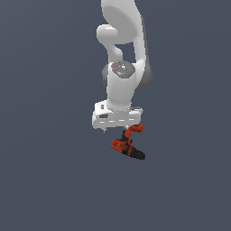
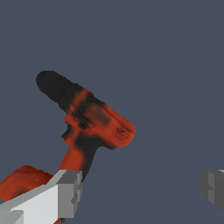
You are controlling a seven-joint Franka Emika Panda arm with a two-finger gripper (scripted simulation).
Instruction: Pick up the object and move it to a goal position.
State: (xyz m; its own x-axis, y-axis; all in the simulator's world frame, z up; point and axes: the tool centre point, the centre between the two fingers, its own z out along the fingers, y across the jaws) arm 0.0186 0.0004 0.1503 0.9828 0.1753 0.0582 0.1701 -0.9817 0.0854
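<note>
Risk: our gripper (image 2: 140, 192) stands wide open, holding nothing; one finger (image 2: 65, 192) beside the drill (image 2: 94, 122) handle could nudge it sideways.

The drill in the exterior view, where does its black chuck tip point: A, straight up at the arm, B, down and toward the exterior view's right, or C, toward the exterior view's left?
B: the drill hangs just under the pincer, its black tip lower and rightward in the exterior view.
</note>
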